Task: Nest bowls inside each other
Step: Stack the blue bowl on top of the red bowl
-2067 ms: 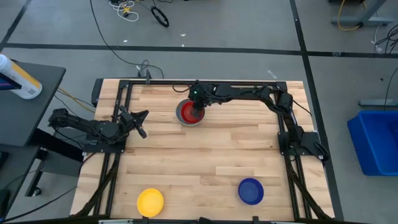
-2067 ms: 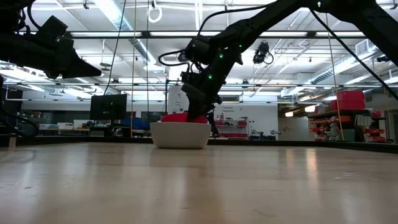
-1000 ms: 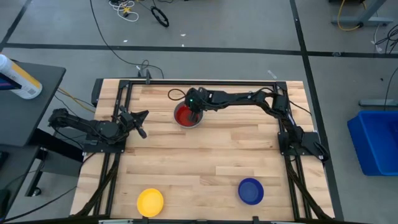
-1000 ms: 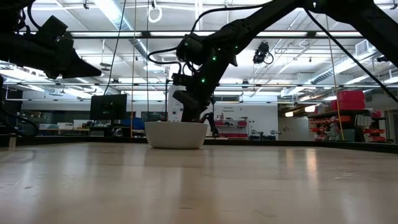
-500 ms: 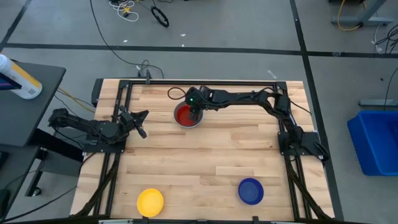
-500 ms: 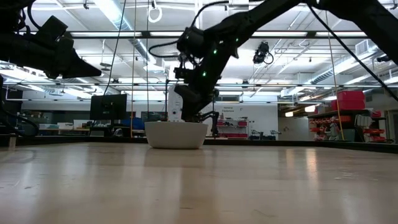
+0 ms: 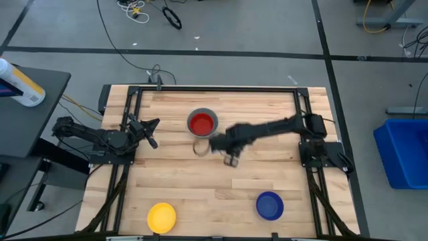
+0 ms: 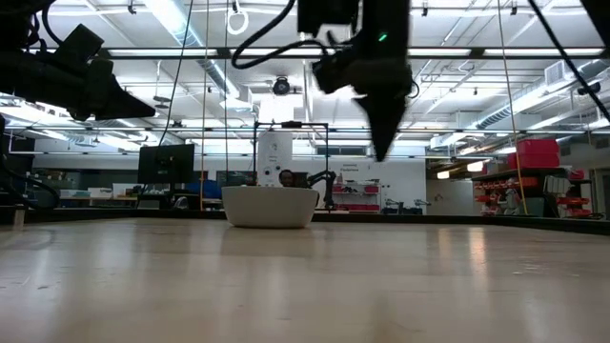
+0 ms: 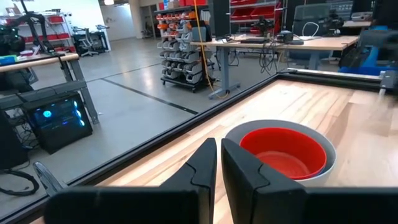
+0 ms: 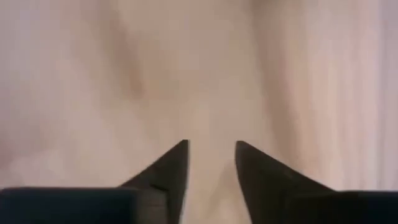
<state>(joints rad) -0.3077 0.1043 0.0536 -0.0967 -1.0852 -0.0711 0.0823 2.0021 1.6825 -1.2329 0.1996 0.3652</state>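
A red bowl (image 7: 202, 123) sits nested inside a grey bowl (image 7: 202, 134) at the table's far middle; the left wrist view shows the same red bowl (image 9: 283, 152) in the grey bowl (image 9: 323, 171). A yellow bowl (image 7: 161, 217) and a dark blue bowl (image 7: 269, 205) rest on the wood near the front edge. My right gripper (image 7: 229, 155) hangs open over bare wood, nearer than the stack and to its right, pointing down with nothing between its fingers (image 10: 211, 144). My left gripper (image 7: 152, 132) waits shut at the table's left side, level, facing the stack.
A black frame (image 7: 200, 88) runs along the table's far edge and down both sides. Bare wood lies between the stack and the two bowls at the front. In the low view my right gripper (image 8: 381, 143) hangs well above the table, right of the grey bowl (image 8: 271, 206).
My right gripper has come up out of the red bowl and swung quickly toward the table's near and right side, tipping to point more steeply down. The red bowl has settled down into the grey bowl, which has not moved.
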